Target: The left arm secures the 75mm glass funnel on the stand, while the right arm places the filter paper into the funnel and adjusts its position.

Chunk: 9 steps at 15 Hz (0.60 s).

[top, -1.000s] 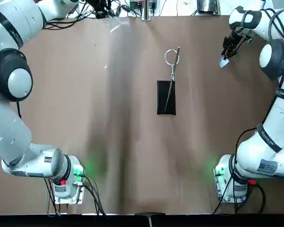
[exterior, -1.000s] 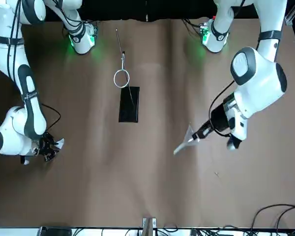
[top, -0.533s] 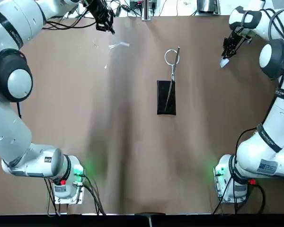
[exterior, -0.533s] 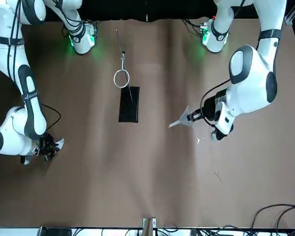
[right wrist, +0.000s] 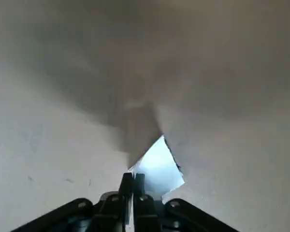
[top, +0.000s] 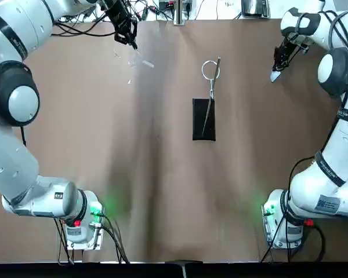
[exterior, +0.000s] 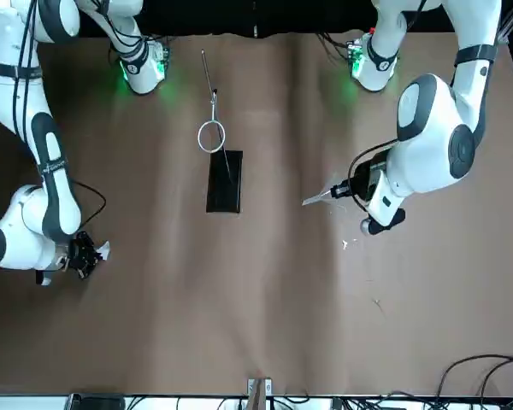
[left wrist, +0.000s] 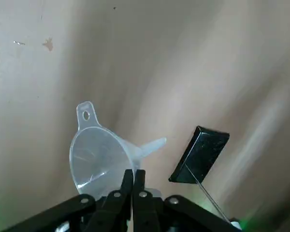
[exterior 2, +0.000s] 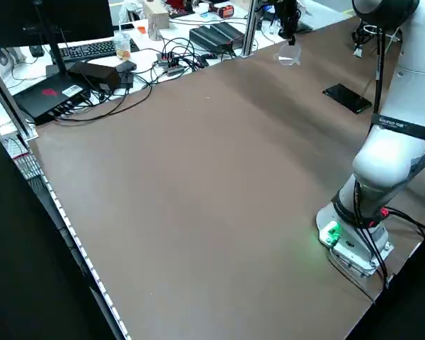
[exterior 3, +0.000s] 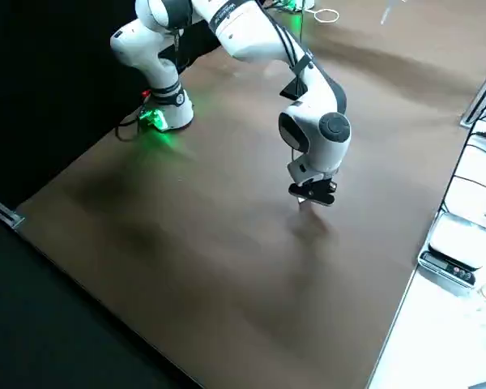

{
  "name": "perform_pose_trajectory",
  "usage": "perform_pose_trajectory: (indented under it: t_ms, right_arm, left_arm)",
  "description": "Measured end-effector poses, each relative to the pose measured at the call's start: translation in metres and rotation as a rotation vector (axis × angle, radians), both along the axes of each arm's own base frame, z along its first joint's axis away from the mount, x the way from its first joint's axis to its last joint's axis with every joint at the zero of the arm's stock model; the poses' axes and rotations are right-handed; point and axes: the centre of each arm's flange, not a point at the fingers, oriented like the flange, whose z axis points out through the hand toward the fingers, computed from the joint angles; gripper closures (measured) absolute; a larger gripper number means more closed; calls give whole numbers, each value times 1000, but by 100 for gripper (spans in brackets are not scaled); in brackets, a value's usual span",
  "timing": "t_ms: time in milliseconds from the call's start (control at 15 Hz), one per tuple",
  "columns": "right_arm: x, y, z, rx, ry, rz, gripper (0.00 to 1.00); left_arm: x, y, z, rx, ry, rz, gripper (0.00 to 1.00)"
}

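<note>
The clear glass funnel (left wrist: 99,157) hangs above the table's far left part, and my left gripper (left wrist: 134,176) is shut on its rim; its stem points sideways toward the stand. From overhead the funnel (top: 140,61) sits just off the left gripper (top: 129,41). The stand's black base (top: 203,119) lies mid-table, with its wire ring (top: 210,70) on the far side and nothing in it. At the far right, my right gripper (top: 278,65) is shut on the white filter paper (right wrist: 158,169), held just above the table.
Cables, a keyboard and boxes (exterior 2: 92,60) crowd the bench beyond the table's far edge. Small white specks (exterior: 345,244) lie on the brown table surface (top: 162,185) near the left gripper.
The left gripper has carried the funnel in from the far edge, toward the robot's side, and the funnel has swung round. The right gripper with the paper has barely moved.
</note>
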Motion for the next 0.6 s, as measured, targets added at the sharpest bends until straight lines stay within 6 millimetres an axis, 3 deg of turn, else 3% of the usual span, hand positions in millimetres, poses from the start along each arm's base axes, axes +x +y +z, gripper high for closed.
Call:
perform_pose_trajectory:
  t_ms: [333, 600]
  right_arm:
    - [0, 0, 0, 0, 3, -3, 99]
    - [3, 5, 4, 0, -6, 7, 99]
  left_arm:
    - [1, 6, 0, -14, -17, -77, 97]
    - [1, 0, 10, -33, -53, -151, 97]
